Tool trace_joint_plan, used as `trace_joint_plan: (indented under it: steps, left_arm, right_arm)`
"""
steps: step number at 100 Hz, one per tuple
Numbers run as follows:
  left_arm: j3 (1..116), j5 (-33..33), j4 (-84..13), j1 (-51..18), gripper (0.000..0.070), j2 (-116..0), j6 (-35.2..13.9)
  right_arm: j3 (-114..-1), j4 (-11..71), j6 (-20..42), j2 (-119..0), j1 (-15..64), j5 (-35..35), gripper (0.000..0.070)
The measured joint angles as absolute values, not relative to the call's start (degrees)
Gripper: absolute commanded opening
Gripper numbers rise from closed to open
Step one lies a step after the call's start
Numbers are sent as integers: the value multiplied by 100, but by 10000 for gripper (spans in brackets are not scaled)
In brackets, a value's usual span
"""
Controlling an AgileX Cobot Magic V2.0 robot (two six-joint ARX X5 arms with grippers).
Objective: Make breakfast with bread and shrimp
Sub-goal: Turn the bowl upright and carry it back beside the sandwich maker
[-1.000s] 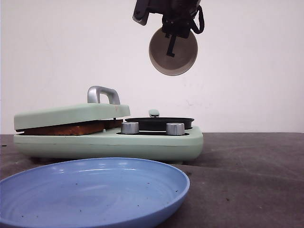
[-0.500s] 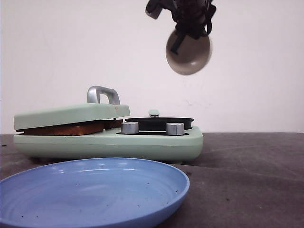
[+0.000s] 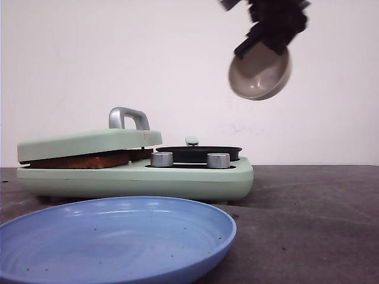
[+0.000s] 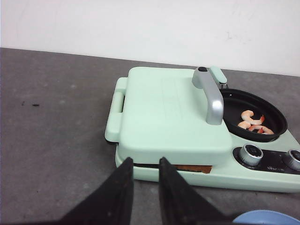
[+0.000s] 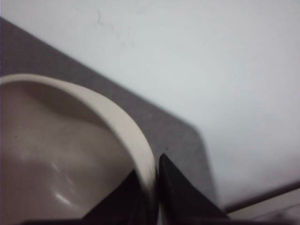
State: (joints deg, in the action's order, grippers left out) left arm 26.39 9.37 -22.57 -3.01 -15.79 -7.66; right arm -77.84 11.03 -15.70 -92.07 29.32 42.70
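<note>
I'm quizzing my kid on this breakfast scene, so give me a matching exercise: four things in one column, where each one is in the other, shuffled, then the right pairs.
Things:
1. bread
2. shrimp
3. beige bowl
4. blue plate

Places:
A. on the table in front of the appliance
B. under the closed green lid
C. held in the air by the right gripper
D. in the black pan

Pairs: 1-B, 2-D, 3-C, 4-A
</note>
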Motion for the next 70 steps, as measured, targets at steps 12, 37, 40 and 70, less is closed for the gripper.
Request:
trace_joint_plan:
  steps: [12, 37, 40, 70]
  left_arm:
    - [2639, 937, -2268, -303, 32, -1579, -768]
    - [2639, 937, -2340, -303, 32, -1579, -766]
    - [2639, 937, -2353, -301, 32, -1579, -768]
    - [2639, 937, -2370, -301, 33, -1579, -768]
  right_arm:
    - [-7784, 1962, -604, -8919, 2543, 3367, 0]
    - [-7784, 3288, 652, -8628, 1640, 1557, 0]
    - [-7784, 3454, 727, -8628, 1529, 1363, 0]
    - [-7784, 4466, 1076, -8654, 572, -473, 0]
